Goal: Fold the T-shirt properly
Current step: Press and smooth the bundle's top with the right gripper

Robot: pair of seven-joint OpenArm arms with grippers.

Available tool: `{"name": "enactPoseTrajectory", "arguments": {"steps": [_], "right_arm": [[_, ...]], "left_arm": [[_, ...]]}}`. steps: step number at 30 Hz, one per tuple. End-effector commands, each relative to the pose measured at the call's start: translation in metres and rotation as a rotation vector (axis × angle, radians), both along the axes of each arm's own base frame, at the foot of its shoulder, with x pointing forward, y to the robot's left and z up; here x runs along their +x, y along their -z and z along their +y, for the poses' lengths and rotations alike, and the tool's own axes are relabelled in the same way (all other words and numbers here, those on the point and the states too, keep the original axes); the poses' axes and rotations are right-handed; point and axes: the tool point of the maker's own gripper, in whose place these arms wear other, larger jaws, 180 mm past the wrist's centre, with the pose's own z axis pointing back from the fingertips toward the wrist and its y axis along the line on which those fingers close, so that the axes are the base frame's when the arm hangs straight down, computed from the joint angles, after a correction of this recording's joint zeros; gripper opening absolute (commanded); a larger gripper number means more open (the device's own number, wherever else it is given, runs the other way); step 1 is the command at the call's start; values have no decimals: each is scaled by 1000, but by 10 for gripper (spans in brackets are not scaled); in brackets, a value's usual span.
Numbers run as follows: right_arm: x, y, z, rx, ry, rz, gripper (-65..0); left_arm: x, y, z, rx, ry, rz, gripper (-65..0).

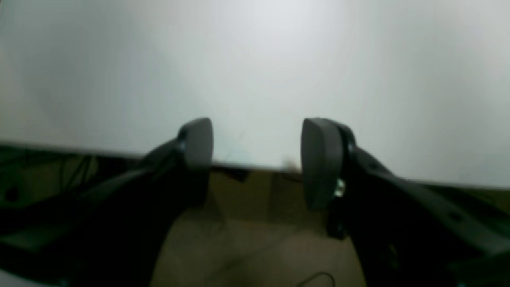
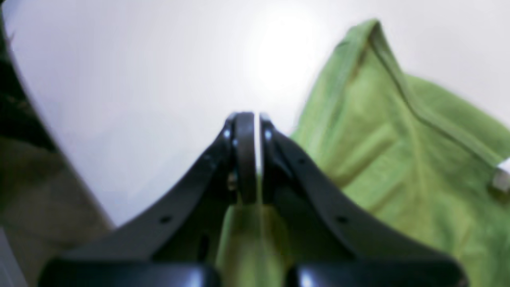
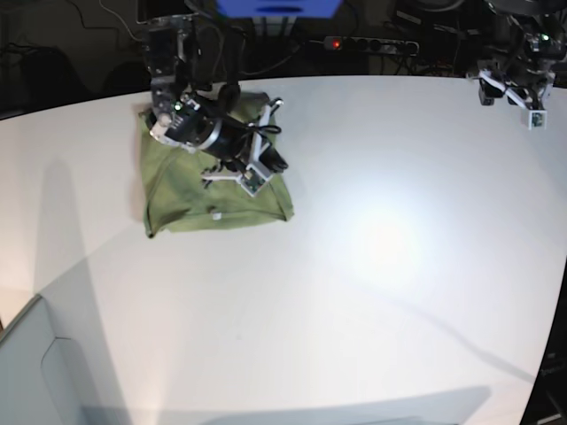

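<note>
Right end effector (image 2: 252, 159) is closed, its two dark fingers (image 2: 245, 155) pressed almost flat together with only a sliver of light between them at the tips. Green cloth shows in the narrow slot just behind the pads, but the blur of the right wrist view leaves it unclear whether the fingers have any bite on the T-shirt (image 2: 398, 159). Beyond the fingers, the shirt spreads away to the right of that view, one hemmed edge raised into a peak, and a small white tag (image 2: 503, 167) sits at the frame's far right edge. In the base view this end effector (image 3: 252, 177) is held well above the shirt (image 3: 177, 199), near its right-hand side, with the arm reaching in from the far edge of the tabletop (image 3: 372, 266). The shirt lies in a roughly square, wrinkled bundle on the far left part of the tabletop.

Left end effector (image 1: 257, 159) is open, its grey pads (image 1: 320, 159) standing well apart with nothing between them; only bare white tabletop (image 1: 255, 59) and its edge show beyond. In the base view it (image 3: 527, 88) hangs at the far right corner, well apart from the shirt
</note>
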Motion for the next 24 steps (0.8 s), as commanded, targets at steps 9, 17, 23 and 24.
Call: {"name": "enactPoseTrajectory", "arguments": {"steps": [9,17,23,24], "right_arm": [[36,-6,0,84,-1,-62,-648],[64,-3,-36,89,125,-64,-648],[64,-66,-61,52,172,-263,-648],[60,-79,-71,39,201,-303,-648]], "left_arm": [[-40,-10,22,43,-100,21,-310],[-62,-3,14,10,-135,49,-310],[-74,-12,4,-87,-148,-5,-312],[-77,-15,3,-104,-151,-16,-313]]}}
